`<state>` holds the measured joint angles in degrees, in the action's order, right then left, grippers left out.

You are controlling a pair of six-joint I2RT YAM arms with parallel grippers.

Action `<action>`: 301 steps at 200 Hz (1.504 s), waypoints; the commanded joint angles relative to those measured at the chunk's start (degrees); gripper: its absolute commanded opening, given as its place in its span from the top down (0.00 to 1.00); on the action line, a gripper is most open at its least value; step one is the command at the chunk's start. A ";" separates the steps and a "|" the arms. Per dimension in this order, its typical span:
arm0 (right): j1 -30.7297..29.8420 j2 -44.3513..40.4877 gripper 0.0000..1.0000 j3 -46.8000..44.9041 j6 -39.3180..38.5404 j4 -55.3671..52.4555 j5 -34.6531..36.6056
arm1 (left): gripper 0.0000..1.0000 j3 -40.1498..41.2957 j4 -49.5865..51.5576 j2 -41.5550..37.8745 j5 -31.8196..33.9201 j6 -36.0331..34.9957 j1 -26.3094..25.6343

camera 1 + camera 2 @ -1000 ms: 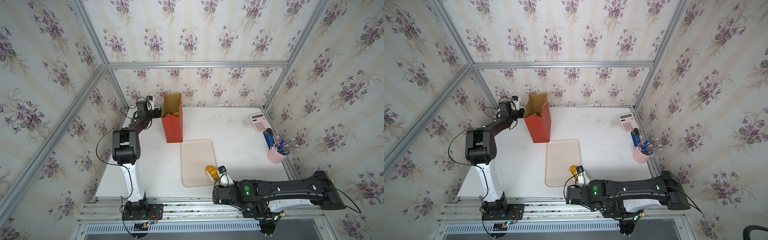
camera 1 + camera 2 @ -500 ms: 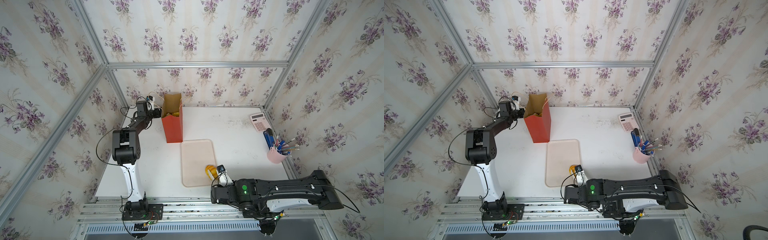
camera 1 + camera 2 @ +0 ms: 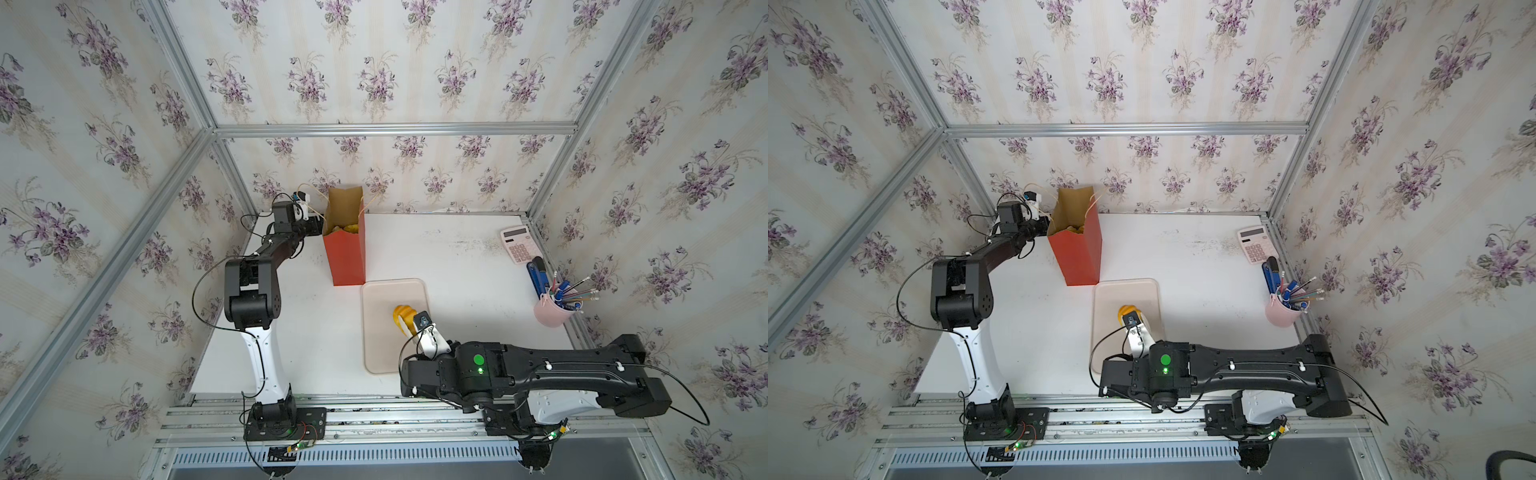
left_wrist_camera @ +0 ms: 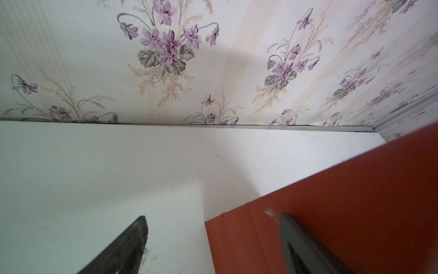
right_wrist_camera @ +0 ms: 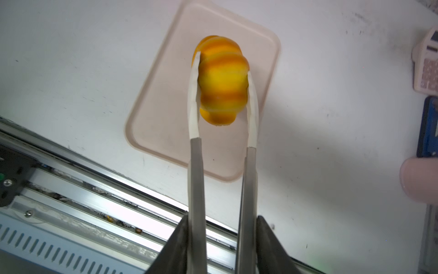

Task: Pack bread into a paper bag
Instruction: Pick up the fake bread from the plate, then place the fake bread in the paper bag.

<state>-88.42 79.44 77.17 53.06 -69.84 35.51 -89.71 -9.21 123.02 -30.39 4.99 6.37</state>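
The right claw (image 5: 221, 223) is clenched on tongs (image 5: 195, 178) pinching a glossy yellow roll (image 5: 222, 78), seemingly just over the tray (image 5: 161, 106); such a thin grip may drop it before the far bag (image 3: 347, 257).

You see the paper bag (image 3: 345, 259) back left on the table (image 3: 449, 266), rolls (image 3: 351, 228) inside; the tray (image 3: 382, 299) lies just before it, another roll (image 3: 402, 312) over it; calculator (image 3: 520, 245) and cup (image 3: 548, 318) far right.
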 commanded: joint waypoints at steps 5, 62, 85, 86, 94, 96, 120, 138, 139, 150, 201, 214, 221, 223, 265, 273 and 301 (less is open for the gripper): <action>2.44 2.78 0.55 7.67 -10.96 -1.82 10.52 | 0.11 -0.53 -0.89 0.07 -0.81 -0.42 -0.04; 12.62 5.40 0.57 16.41 -44.85 20.44 12.30 | 0.11 -0.22 -0.46 -0.37 -0.44 -0.92 -0.04; 15.82 6.66 0.57 17.84 -56.53 30.99 8.93 | 0.11 -0.07 -0.51 -0.41 -0.66 -0.80 -0.02; 16.00 6.81 0.57 17.80 -56.95 31.43 8.82 | 0.11 -0.09 -0.53 -0.46 -0.64 -0.80 -0.08; 17.24 7.08 0.57 17.25 -60.14 35.61 7.64 | 0.11 -0.18 -0.50 -0.33 -0.72 -0.81 -0.13; 17.54 7.12 0.57 17.01 -60.78 36.81 7.16 | 0.11 -0.15 -0.44 -0.28 -0.74 -0.85 -0.13; 20.48 8.88 0.57 14.77 -65.44 47.61 0.37 | 0.11 -0.24 -0.03 -0.23 -0.56 -1.14 -0.09; 21.72 11.64 0.57 15.74 -67.92 51.05 -2.16 | 0.11 -0.27 0.25 -0.27 -0.38 -1.57 -0.04; 21.76 11.80 0.57 15.82 -68.09 51.22 -2.22 | 0.11 -0.24 0.25 -0.26 -0.37 -1.57 -0.04; 22.73 13.49 0.57 17.19 -68.99 51.96 -4.09 | 0.11 -0.30 0.18 -0.17 -0.38 -1.63 -0.03; 26.13 17.44 0.57 20.24 -71.62 55.78 -9.22 | 0.11 -0.43 -0.10 0.25 -0.70 -1.23 0.04; 27.31 18.02 0.57 20.62 -71.78 55.93 -10.08 | 0.11 -0.54 -0.10 0.29 -0.68 -1.14 0.04; 27.90 18.35 0.57 20.81 -71.73 56.00 -10.76 | 0.11 -0.44 -0.15 0.35 -0.77 -1.11 0.04; 28.05 18.38 0.57 20.83 -71.70 56.08 -10.91 | 0.11 -0.46 -0.16 0.31 -0.80 -1.06 0.04; 31.42 19.91 0.57 19.63 -70.80 56.75 -14.44 | 0.11 -0.51 0.07 0.19 -0.58 -1.42 0.15; 32.26 20.20 0.57 19.29 -70.53 57.11 -15.21 | 0.11 -0.67 0.07 0.23 -0.58 -1.45 0.13; 34.48 21.32 0.58 18.81 -70.17 57.89 -17.46 | 0.11 -0.57 0.20 0.33 -0.43 -1.52 0.18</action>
<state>-55.20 99.92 96.12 -17.89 -15.97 20.49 -89.82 -8.45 123.09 -30.41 4.32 6.46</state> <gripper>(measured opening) 0.427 0.888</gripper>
